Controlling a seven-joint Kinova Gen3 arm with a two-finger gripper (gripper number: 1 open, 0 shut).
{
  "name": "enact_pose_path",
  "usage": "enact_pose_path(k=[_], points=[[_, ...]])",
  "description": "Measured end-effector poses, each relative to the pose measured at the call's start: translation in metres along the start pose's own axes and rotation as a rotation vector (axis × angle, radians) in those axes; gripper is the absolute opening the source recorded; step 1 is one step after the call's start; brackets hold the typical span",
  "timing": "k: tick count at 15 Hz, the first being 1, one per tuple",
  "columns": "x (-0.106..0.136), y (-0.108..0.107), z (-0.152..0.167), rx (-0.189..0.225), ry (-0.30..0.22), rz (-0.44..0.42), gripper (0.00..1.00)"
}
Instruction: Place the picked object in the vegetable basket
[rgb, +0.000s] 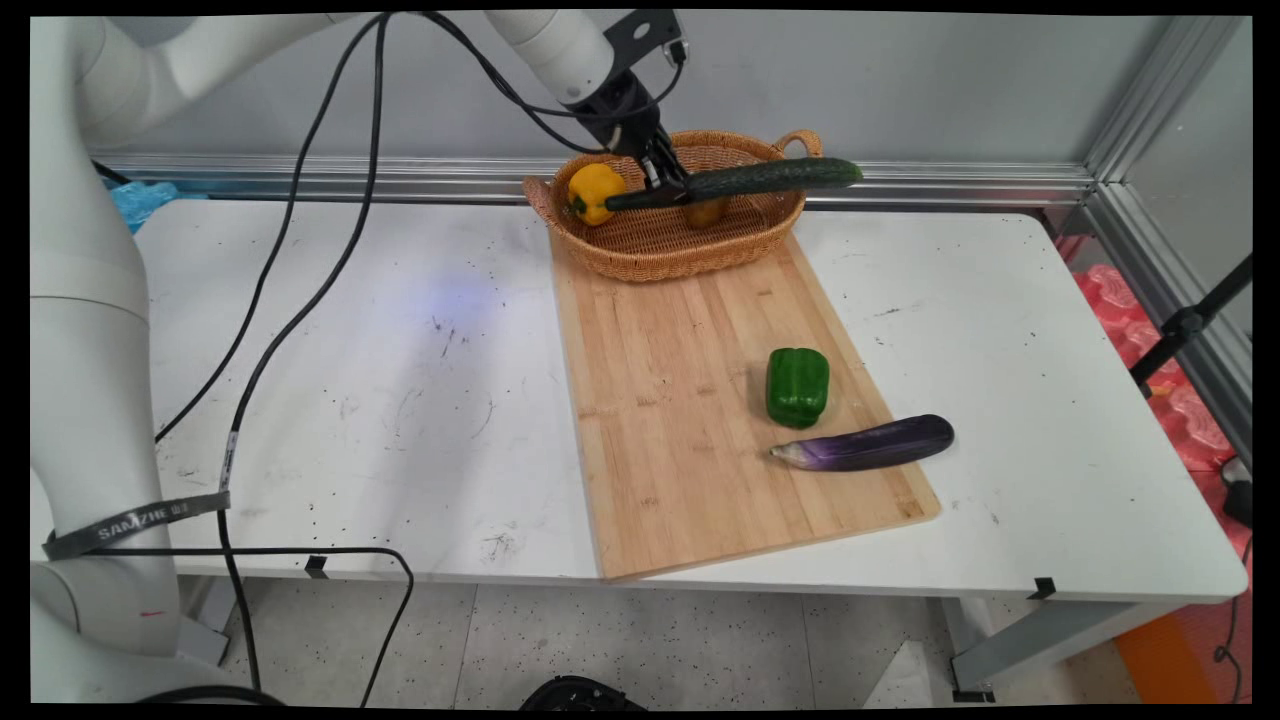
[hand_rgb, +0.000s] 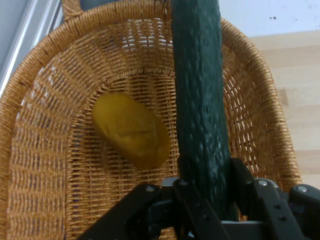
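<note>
Near the top middle of the main view, the gripper (rgb: 668, 180) holds a long dark green cucumber (rgb: 740, 182) level above the woven basket (rgb: 640, 255). The jaws are clenched on the cucumber near its left end, so most of it sticks out to the right. A yellow pepper (rgb: 594, 192) sits inside the basket.

Up close in the hand view, the cucumber (hand_rgb: 200, 115) looks bumpy and dark. It hangs over a yellow lump (hand_rgb: 131, 131). To do this well, the grip should stay firm so the long end does not tip.
</note>
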Motion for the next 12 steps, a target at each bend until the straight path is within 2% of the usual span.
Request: enact_pose_path(k=[6, 7, 12], points=[[-0.01, 0.002, 0.017, -0.016, 0.0, -0.012, 0.0], [-0.012, 0.003, 0.019, -0.018, -0.001, -0.014, 1.0], [-0.016, 0.006, 0.021, -0.026, -0.01, -0.018, 1.0]])
